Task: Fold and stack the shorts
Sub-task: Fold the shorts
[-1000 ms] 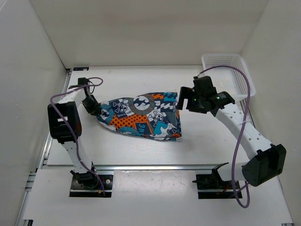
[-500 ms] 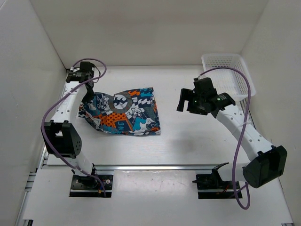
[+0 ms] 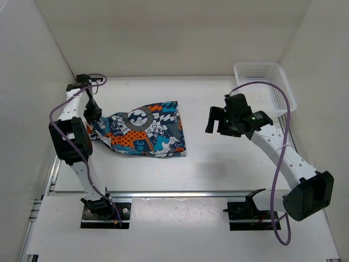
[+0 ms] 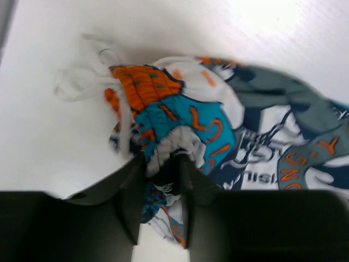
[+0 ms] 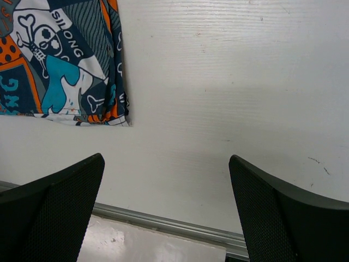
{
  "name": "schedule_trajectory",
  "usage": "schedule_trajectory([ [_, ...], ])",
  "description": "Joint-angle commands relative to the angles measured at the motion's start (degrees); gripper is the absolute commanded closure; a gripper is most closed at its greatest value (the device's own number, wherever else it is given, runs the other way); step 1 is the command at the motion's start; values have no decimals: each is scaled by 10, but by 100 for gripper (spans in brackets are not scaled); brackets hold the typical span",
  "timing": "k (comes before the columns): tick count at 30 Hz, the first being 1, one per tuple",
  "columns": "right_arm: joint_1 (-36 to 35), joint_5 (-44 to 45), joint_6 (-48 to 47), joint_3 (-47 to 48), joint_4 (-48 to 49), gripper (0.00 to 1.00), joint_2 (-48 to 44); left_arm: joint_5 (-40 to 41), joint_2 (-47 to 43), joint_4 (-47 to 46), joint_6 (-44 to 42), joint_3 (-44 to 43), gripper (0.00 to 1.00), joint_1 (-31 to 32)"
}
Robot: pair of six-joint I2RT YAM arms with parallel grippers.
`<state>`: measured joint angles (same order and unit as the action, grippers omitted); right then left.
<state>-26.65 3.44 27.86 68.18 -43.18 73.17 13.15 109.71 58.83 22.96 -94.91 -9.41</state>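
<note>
A: Noted soft fabric shorts (image 3: 143, 130), busy print of skulls and circles in blue, orange, teal, white, black. Lay rumpled flat, left of centre on smooth white table (image 3: 234, 164).

B: Confirmed. Found left gripper (image 4: 162, 164) pinching their bunched edge, right gripper (image 5: 166, 164) spread wide above bare table. Logged white plastic mesh basket (image 3: 264, 87) far right, plain white walls (image 3: 163, 38).

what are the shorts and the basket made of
Shorts: soft printed cloth with a matte look; it creases and bunches up in the left gripper. The fibre can't be told. Basket: probably white plastic, since its walls are a stiff, fine, even mesh.
</note>
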Motion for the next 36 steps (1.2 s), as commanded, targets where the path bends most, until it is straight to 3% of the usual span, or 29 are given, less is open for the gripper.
schedule_trajectory([
  [1, -2, -5, -8, -11, 16, 0, -17, -105, 52, -35, -42, -67, 57, -9],
  [4, -2, 1, -13, -16, 16, 0, -17, -131, 74, -16, -49, -83, 8, -28],
  [5, -2, 1, -13, -16, 21, 0, -17, -137, 74, -16, -49, -77, 0, -37],
  [12, -2, -17, -18, -22, 32, 0, 7, -209, -23, -42, -49, -27, 0, -99],
  [14, 3, -22, -18, -22, 38, 0, 12, -218, -80, -56, -44, 1, 15, -118],
  [18, 3, -42, -24, -22, 43, 0, 28, -230, -117, -63, -38, 39, 18, -139],
  [20, 3, -42, -29, -22, 49, 0, 28, -225, -117, -63, -19, 67, 31, -161],
  [21, 3, -42, -29, -22, 49, 0, 33, -225, -117, -63, -11, 80, 46, -167],
  [23, 3, -42, -29, -22, 49, 0, 33, -239, -122, -73, 5, 111, 58, -184],
  [24, 3, -48, -29, -22, 49, 0, 33, -249, -132, -83, 21, 152, 59, -185],
  [26, 3, -48, -29, -22, 49, 0, 33, -288, -144, -121, 35, 192, 56, -193],
  [28, 3, -53, -34, -22, 49, 0, 28, -329, -150, -146, 46, 240, 35, -202],
  [29, 3, -53, -34, -22, 49, 0, 28, -338, -150, -159, 46, 249, 15, -202],
  [30, 3, -53, -34, -22, 49, 0, 28, -347, -150, -165, 46, 261, 8, -202],
  [36, 3, -53, -34, -22, 49, 0, 28, -340, -100, -197, 41, 278, 4, -207],
])
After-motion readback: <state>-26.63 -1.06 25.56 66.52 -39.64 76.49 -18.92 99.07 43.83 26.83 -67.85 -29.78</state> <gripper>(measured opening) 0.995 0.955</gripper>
